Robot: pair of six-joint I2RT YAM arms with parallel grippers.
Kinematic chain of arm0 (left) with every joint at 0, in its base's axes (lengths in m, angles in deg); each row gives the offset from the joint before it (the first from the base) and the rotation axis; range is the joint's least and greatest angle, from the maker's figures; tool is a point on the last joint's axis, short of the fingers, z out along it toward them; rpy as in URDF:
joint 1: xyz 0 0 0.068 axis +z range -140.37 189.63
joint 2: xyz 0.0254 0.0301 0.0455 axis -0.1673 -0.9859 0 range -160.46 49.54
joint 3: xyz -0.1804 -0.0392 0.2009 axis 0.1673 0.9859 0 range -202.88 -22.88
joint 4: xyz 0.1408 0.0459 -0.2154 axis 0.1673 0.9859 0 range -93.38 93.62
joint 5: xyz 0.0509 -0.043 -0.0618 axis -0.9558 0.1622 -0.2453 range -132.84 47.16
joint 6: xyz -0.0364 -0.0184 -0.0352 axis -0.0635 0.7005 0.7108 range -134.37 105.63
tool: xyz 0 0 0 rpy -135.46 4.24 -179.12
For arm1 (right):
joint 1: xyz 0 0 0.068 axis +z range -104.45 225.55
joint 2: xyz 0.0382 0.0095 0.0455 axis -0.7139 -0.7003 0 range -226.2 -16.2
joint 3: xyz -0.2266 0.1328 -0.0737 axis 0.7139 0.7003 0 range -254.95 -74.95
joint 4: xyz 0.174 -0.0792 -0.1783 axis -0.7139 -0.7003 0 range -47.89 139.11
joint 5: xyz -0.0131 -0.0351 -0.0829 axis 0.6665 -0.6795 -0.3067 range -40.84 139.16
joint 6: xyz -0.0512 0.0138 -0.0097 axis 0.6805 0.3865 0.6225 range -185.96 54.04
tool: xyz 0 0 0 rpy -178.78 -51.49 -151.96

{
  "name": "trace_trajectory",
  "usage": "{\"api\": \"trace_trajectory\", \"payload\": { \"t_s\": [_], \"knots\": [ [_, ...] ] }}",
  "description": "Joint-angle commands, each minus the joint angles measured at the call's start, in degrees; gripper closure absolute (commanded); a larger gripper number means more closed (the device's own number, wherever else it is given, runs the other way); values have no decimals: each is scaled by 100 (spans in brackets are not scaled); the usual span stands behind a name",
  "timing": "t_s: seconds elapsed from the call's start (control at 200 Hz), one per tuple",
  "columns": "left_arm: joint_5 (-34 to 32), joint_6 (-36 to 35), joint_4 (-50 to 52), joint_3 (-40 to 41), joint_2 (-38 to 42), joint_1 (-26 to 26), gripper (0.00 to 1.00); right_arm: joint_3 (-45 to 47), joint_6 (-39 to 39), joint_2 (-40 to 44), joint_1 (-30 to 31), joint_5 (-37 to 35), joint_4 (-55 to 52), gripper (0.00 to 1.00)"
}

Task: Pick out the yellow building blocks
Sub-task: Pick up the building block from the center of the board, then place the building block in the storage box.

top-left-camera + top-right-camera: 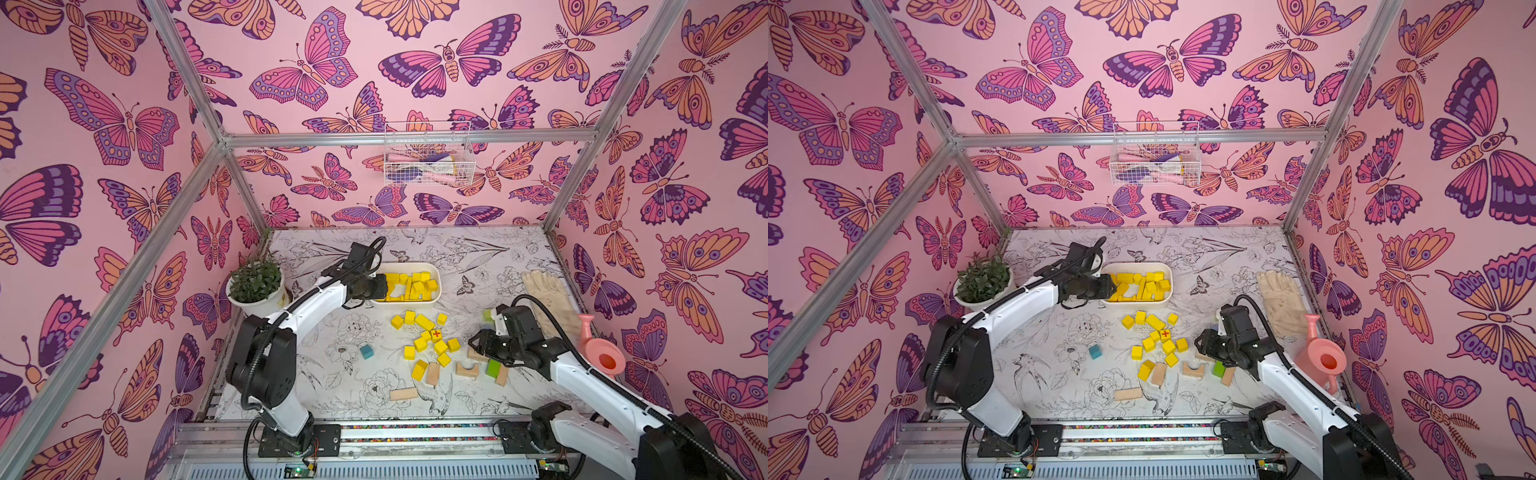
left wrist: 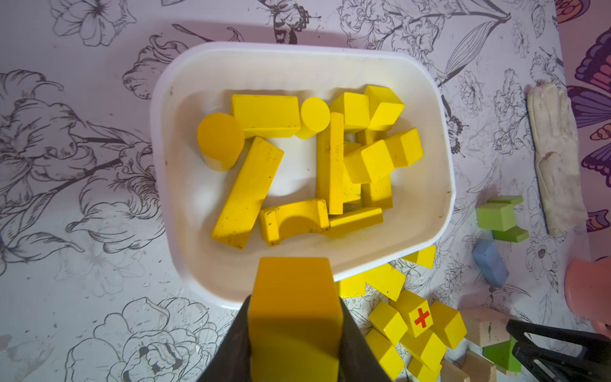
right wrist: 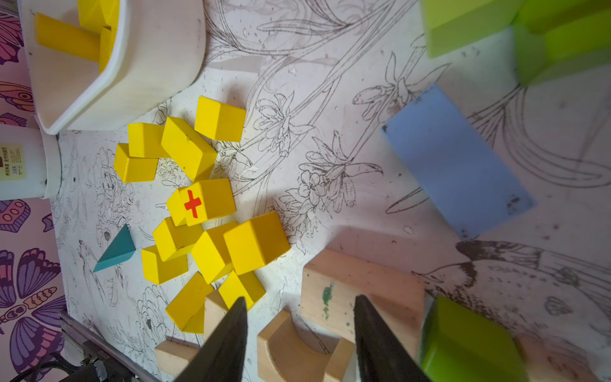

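Yellow block [image 2: 294,287]: clamped between left gripper [image 2: 293,304] jaws, over the edge of white tub [image 2: 211,271].
Tub pile [image 2: 251,195]: yellow, inside tub.
Loose yellow blocks [image 1: 420,344]: on table, between tub and right gripper [image 3: 301,299].
Right jaws: apart, tan arch block [image 3: 297,350] under gap.

Both top views are bright and evenly lit, with saturated colours and only faint, soft shadows on the table [image 1: 478,266]. Wide-angle stretch enlarges the wall print [image 1: 104,124] toward the edges. In the left wrist view the held yellow block [image 2: 294,297] is close and soft, its nearer half shaded. In the right wrist view the green blocks [image 3: 469,347] at the margins blur. The dark fingers [image 3: 228,340] lack detail, and the table washes out pale.
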Motion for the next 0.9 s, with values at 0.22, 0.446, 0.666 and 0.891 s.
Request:
{"api": "trace_trajectory", "payload": {
  "t_s": [0.22,0.446,0.666,0.891],
  "knots": [
    [207,-46,805,-1377,-1444,-6,68,59,57,-55,-143,220,123,47],
    [10,26,1000,-1909,-1932,-23,62,68,48,-73,-153,255,155,47],
    [-177,108,1209,-2264,-2206,-65,58,60,64,-161,-184,324,193,47],
    [-268,82,1290,-2370,-2157,-119,58,68,66,-144,-192,325,189,47]
  ]
}}
